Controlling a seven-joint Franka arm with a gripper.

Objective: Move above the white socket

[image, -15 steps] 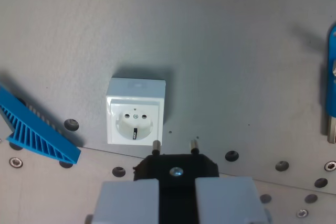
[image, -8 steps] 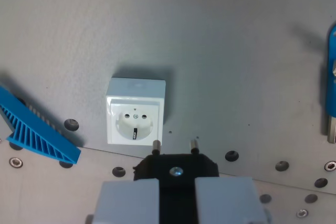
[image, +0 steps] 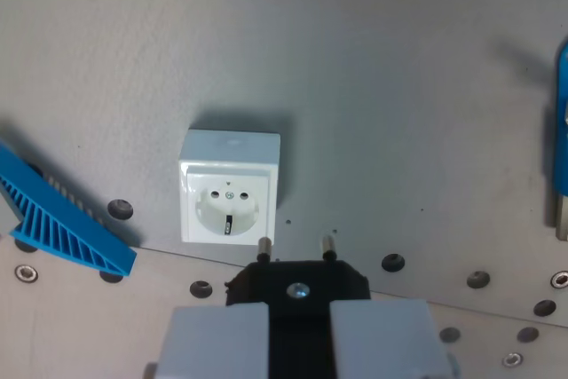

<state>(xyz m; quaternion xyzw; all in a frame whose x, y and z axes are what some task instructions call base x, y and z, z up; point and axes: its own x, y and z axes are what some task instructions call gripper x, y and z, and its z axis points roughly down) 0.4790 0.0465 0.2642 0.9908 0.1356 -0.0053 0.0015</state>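
1. Leftmost, a blue ribbed plastic wedge (image: 62, 228) lies at the lower left of the frame, slanting down toward the seam between the grey sheet (image: 373, 86) and the paler perforated plate (image: 80, 308).
2. Next, the white square plastic socket (image: 229, 187) sits left of centre on the grey sheet, its round two-hole face turned up at the camera and its lower edge near the seam.
3. At bottom centre, the pale grey two-fingered gripper (image: 300, 330) is clamped on a black two-pin plug (image: 298, 284); the fingers press its body from either side and the metal pins point toward the frame's top.
4. The move turns on one offset: the socket lies up and to the left of the pins. The left pin tip overlaps the socket's lower right corner in the picture, though height apart cannot be judged from this view. I judge a shift toward the frame's upper left is needed to centre the plug over it.
5. At the far right edge, a blue upright part (image: 559, 130) is cut off by the frame; what it is I cannot tell.
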